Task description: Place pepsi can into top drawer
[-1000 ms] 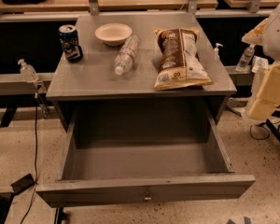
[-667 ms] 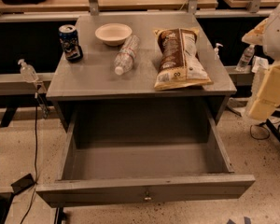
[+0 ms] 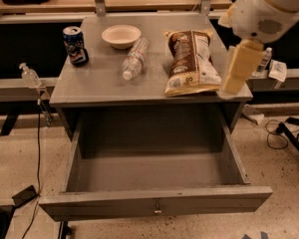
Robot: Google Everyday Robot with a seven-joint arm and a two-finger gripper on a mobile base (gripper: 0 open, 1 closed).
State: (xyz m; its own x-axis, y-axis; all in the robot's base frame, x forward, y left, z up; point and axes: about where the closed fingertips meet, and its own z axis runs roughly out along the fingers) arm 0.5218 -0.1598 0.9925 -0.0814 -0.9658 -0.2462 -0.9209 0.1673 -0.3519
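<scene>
The pepsi can [image 3: 74,45], dark blue with a silver top, stands upright at the back left corner of the grey cabinet top [image 3: 94,88]. The top drawer [image 3: 114,201] is pulled fully open below it, and nothing shows inside. It has a small knob [image 3: 157,210] on its front panel. My gripper [image 3: 236,69], a cream-coloured piece below the white arm [image 3: 264,9], hangs over the right edge of the cabinet top beside the chip bag. It is far to the right of the can and holds nothing that I can see.
On the cabinet top are a white bowl [image 3: 121,35], a clear water bottle [image 3: 134,59] lying down, and a brown chip bag [image 3: 189,61]. A small pump bottle [image 3: 29,75] stands on the left ledge. Cables [image 3: 281,133] lie on the floor at right.
My arm and gripper have moved left, from beyond the cabinet's right side to over its right edge. The can, the drawer and the other items have not moved.
</scene>
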